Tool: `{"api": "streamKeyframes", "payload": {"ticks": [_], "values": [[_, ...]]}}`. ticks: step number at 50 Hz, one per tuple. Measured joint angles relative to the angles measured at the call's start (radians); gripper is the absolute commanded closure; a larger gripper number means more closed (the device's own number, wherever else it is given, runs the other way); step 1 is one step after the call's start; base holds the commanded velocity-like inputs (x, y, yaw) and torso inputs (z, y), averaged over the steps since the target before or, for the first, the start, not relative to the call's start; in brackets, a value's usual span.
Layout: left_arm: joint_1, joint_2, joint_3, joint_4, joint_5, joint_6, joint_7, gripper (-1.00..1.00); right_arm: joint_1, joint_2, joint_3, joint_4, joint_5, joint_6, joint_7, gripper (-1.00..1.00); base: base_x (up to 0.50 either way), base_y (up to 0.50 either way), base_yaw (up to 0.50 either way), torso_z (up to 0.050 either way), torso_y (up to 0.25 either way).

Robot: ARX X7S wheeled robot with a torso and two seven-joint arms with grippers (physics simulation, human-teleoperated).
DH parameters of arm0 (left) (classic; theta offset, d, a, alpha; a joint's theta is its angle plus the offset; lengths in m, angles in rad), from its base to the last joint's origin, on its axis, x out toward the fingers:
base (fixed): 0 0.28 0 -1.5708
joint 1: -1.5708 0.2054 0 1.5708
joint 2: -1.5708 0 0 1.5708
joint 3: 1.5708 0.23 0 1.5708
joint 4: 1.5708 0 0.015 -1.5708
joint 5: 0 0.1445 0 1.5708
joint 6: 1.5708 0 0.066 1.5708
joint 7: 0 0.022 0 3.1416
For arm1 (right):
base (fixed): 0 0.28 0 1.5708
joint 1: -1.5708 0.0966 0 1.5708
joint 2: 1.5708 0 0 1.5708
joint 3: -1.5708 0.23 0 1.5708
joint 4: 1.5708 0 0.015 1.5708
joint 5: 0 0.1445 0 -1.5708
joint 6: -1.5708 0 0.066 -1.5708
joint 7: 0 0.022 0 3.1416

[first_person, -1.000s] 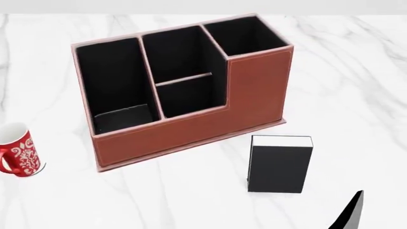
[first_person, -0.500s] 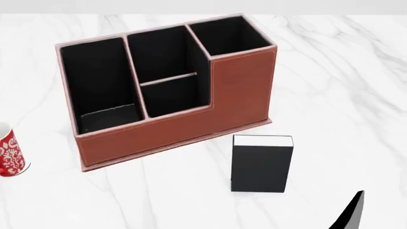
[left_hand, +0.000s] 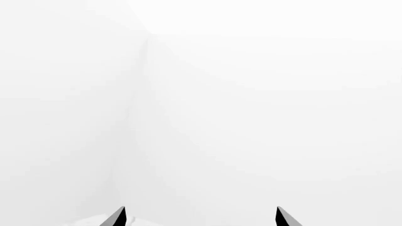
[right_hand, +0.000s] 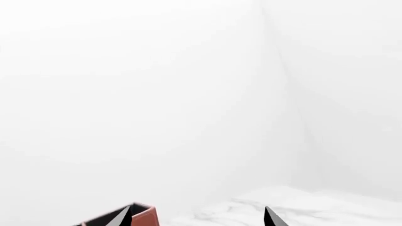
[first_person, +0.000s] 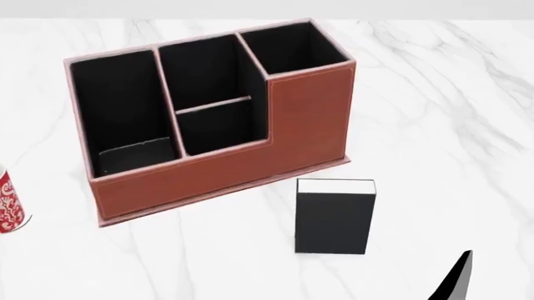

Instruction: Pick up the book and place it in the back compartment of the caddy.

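The black book (first_person: 334,215) stands upright on the white marble table (first_person: 434,125), white page edges on top, just in front of the caddy's right end. The reddish-brown caddy (first_person: 292,119) stands at centre left. Its back compartment (first_person: 219,128) is the middle cell behind the low divider and is empty. My right gripper (right_hand: 197,217) is open and empty. One of its fingers (first_person: 457,278) shows at the lower right, right of the book and apart from it. The caddy's corner (right_hand: 148,216) shows by the left fingertip. My left gripper (left_hand: 201,217) is open, empty, facing blank white.
A red-and-white patterned mug (first_person: 9,203) stands at the left edge of the head view, half cut off, left of the caddy. The caddy's long end cell (first_person: 117,106) and tall right cell (first_person: 288,47) are empty.
In the head view the caddy, book and mug have all slid left, and the mug is now nearly out of frame. The right finger holds the same spot in the view.
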State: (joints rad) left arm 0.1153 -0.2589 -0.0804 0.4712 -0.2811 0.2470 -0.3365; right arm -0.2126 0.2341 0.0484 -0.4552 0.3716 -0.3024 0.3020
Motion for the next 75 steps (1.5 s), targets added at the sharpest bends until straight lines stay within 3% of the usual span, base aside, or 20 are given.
{"api": "streamKeyframes", "payload": {"ticks": [75], "values": [[-0.001,-0.025,0.024,-0.011,-0.005,0.014,-0.025,-1.0,0.001,0.022,-0.029,0.015,-0.008,-0.036,0.021,-1.0,0.09,-0.01,0.0,0.0,0.0]]}}
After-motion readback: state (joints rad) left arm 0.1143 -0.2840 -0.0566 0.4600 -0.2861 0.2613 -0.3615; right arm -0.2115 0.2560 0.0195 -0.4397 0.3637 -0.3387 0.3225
